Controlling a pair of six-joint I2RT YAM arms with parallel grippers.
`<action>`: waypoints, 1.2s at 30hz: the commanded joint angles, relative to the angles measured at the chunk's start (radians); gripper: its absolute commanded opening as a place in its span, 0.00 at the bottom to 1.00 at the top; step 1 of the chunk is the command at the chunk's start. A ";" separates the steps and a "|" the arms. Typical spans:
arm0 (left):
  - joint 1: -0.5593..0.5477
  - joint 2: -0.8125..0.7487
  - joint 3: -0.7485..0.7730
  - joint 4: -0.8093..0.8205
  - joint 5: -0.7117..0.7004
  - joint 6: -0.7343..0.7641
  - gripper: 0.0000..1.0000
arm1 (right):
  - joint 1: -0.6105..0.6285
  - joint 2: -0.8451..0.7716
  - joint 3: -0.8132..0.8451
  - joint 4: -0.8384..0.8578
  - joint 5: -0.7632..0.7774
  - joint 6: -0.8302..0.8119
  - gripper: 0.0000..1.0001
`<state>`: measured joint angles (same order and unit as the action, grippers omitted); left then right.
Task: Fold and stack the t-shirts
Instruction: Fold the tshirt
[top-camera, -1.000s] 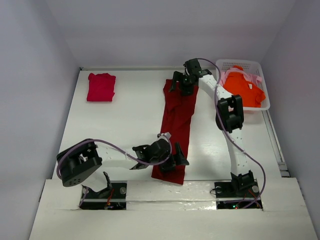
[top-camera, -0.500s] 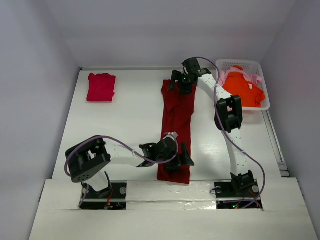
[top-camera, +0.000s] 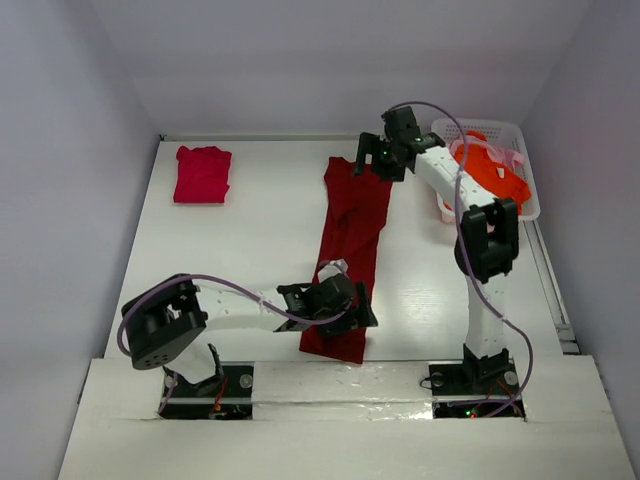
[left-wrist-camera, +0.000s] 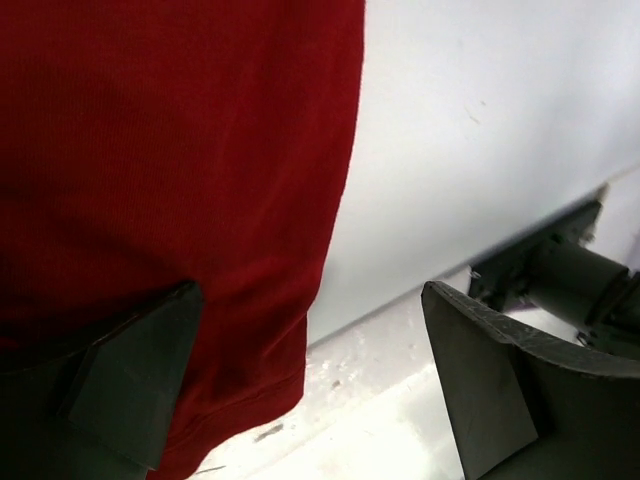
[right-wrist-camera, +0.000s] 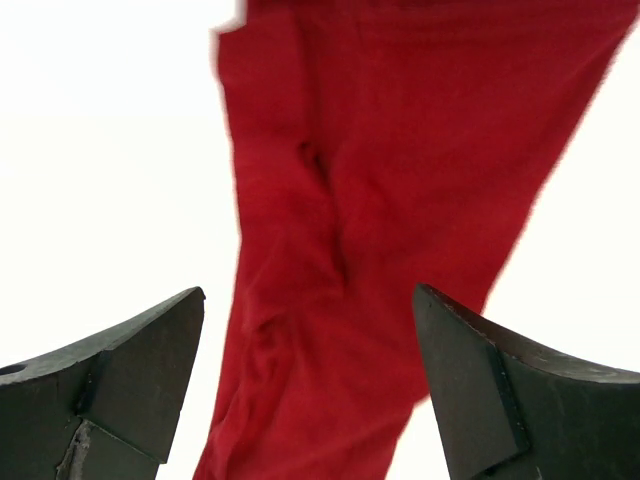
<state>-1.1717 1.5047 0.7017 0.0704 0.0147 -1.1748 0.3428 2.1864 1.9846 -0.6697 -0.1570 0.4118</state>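
Observation:
A large dark red t-shirt (top-camera: 352, 232) lies as a long narrow strip down the middle of the table. My left gripper (top-camera: 355, 313) hovers open over its near right corner; the left wrist view shows the hem (left-wrist-camera: 240, 390) under the left finger and bare table between the jaws (left-wrist-camera: 310, 300). My right gripper (top-camera: 372, 167) stands open above the strip's far end, with the red cloth (right-wrist-camera: 400, 200) below and between its fingers (right-wrist-camera: 305, 295). A folded crimson-pink t-shirt (top-camera: 202, 173) rests at the far left. An orange t-shirt (top-camera: 488, 178) and a pale pink one (top-camera: 508, 158) lie in the basket.
The white lattice basket (top-camera: 500, 128) stands at the far right corner, close to the right arm's elbow. The table's near edge (left-wrist-camera: 400, 330) and the right arm's base (left-wrist-camera: 560, 280) are close to the left gripper. White walls enclose the table.
The left gripper slid right along the shirt's near end, then back left a little, and the near end shifted with it. The right arm's elbow swung right and its gripper lifted off the far end.

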 joint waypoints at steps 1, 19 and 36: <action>0.001 -0.046 0.028 -0.162 -0.137 0.043 0.95 | 0.010 -0.151 -0.059 0.064 0.095 -0.024 0.90; 0.001 -0.130 0.085 -0.259 -0.219 0.046 0.95 | 0.102 -0.470 -0.601 0.199 0.123 0.012 0.90; 0.001 -0.231 0.176 -0.492 -0.366 0.081 0.96 | 0.263 -0.796 -1.041 0.242 0.182 0.197 0.90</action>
<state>-1.1702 1.3106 0.8585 -0.3321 -0.2958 -1.0916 0.5808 1.4395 1.0187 -0.4656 0.0032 0.5388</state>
